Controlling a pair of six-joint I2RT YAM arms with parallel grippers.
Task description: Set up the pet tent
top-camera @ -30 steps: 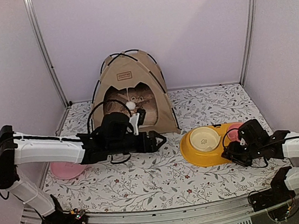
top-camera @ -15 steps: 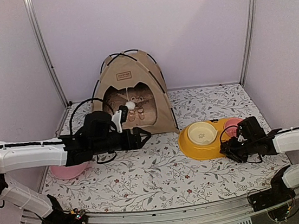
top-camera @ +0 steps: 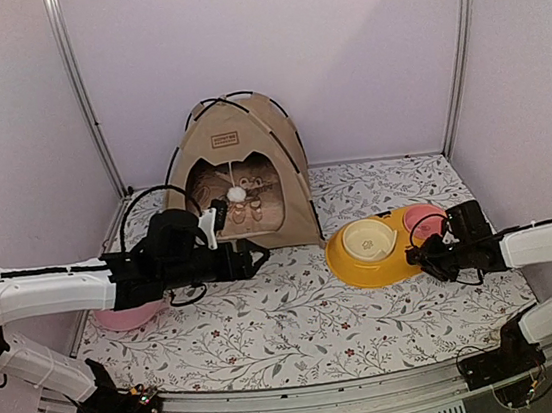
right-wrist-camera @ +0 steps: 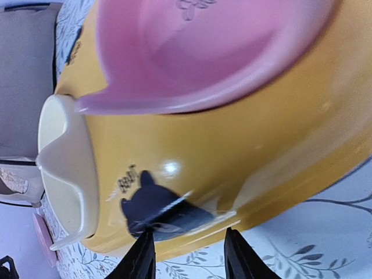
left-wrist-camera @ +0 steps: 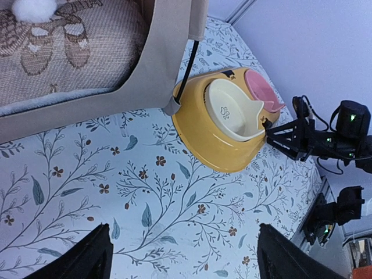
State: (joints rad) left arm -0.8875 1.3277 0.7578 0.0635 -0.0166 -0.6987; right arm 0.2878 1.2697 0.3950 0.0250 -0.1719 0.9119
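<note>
Tan pet tent [top-camera: 259, 148] stands pitched just beyond left gripper [top-camera: 258, 259], doorway facing it | left gripper wide open, empty, probably because tent needs no support | right gripper [top-camera: 421, 254] part-closed at rim of yellow feeder [top-camera: 349, 270] ahead; hold cannot be told | likely positioning feeder beside tent

I count one tent [top-camera: 248, 144], one cushion [top-camera: 259, 207], one pom-pom [top-camera: 237, 193], one feeder [top-camera: 349, 264], two bowls: cream bowl [top-camera: 368, 240], pink bowl [top-camera: 425, 218]; one pink dish [top-camera: 119, 318]; two arms: left arm [top-camera: 55, 291], right arm [top-camera: 544, 240].
</note>
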